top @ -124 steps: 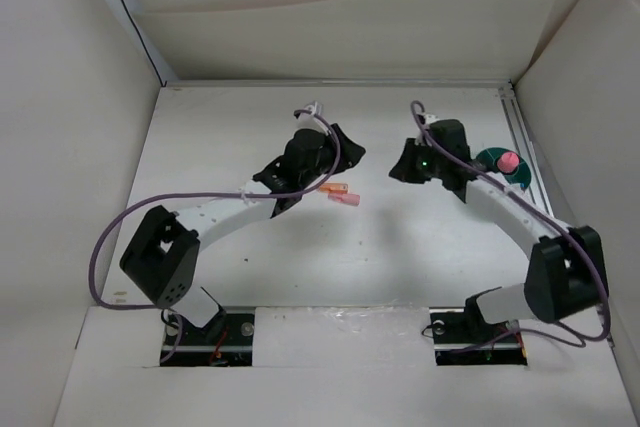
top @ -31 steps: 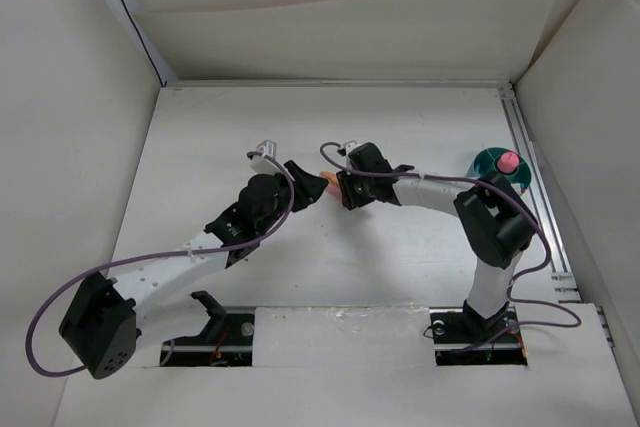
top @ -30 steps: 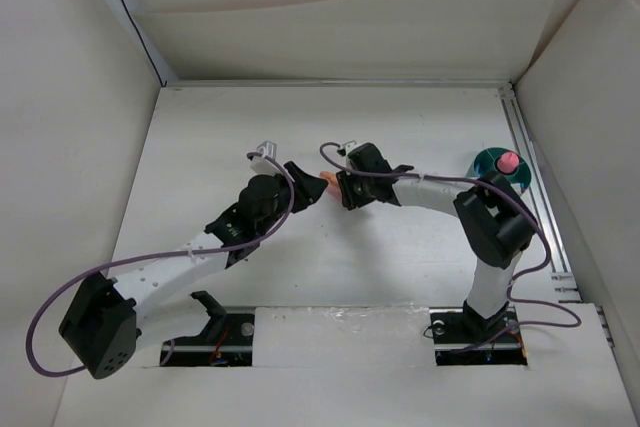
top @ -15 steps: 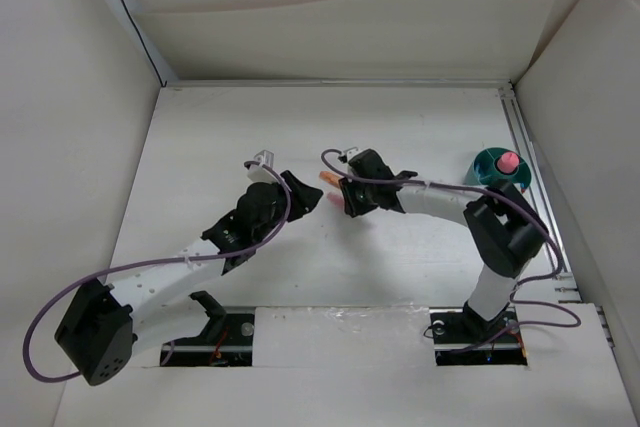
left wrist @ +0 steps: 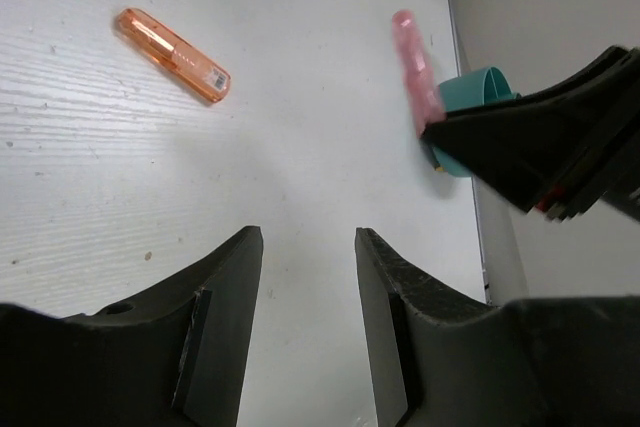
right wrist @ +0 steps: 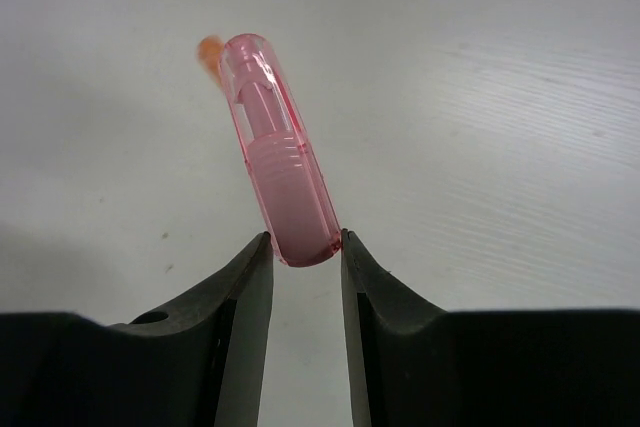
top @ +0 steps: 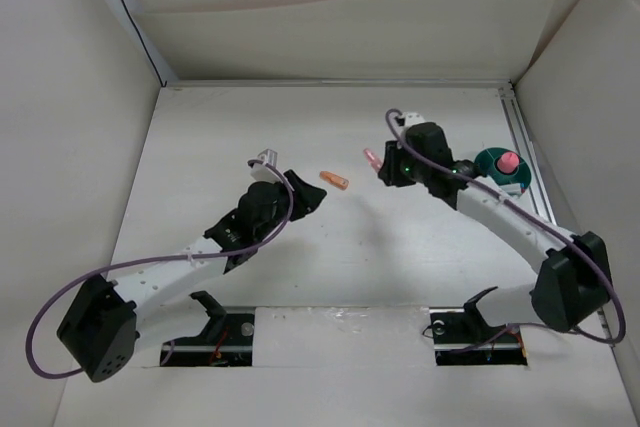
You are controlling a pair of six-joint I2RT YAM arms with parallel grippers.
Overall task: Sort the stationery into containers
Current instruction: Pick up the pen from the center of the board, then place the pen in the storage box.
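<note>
right jaws: clamped on pink piece (right wrist: 280,162), now lifted off worktop (top: 230,127) toward organizer (top: 489,158) | left jaws: part-open, empty | orange piece (left wrist: 172,41) remains

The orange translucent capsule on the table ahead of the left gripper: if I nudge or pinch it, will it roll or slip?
Likely stiff and slick: the orange translucent capsule looks like hard, glossy plastic. Its rounded body lies flat on the white table, so a sideways nudge may roll it. It looks small, so it is probably light and skids easily.
</note>
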